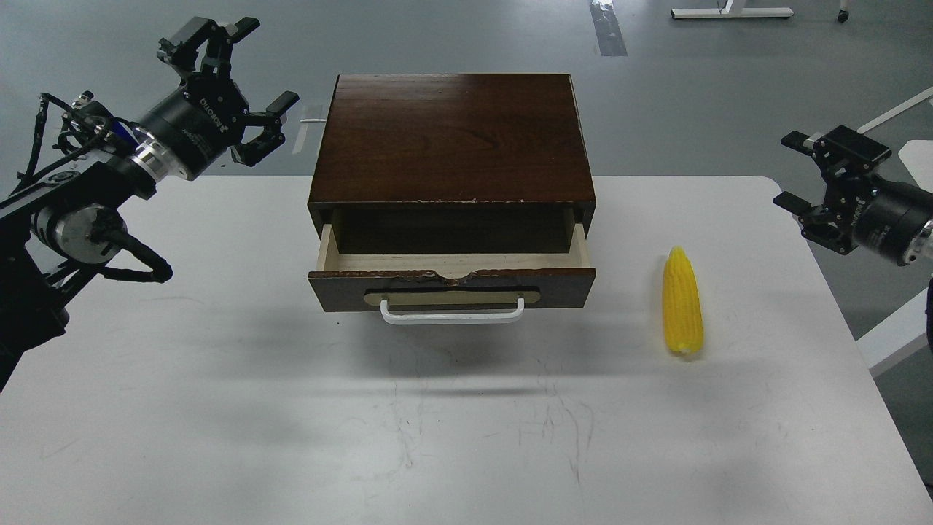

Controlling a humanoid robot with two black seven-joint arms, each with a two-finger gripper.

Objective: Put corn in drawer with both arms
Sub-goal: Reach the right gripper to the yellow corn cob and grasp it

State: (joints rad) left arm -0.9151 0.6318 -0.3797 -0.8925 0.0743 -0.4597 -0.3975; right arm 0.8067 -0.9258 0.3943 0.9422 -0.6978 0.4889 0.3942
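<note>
You have the dark brown wooden box (pixel 452 138) standing at the middle of the white table's (pixel 219 408) far edge, its back end reaching past that edge. Its drawer (pixel 452 273) is pulled partway out toward the near edge, showing a pale wood interior with nothing visible inside, a chipped top edge on the front panel, and a white bar handle (pixel 452 312) on a brass plate.

The corn (pixel 682 302) lies flat on the table to the right of the drawer, near the right edge and well apart from the box, with its pointed tip toward the far edge and its blunt end toward you.

Your left gripper (pixel 229 76) hangs in the air beyond the far left corner, fingers spread wide and holding nothing, just left of the box. Your right gripper (pixel 802 175) hovers off the right edge near the far right corner, above and to the right of the corn; its fingers look spread apart and empty, though they are dark and partly turned away.
</note>
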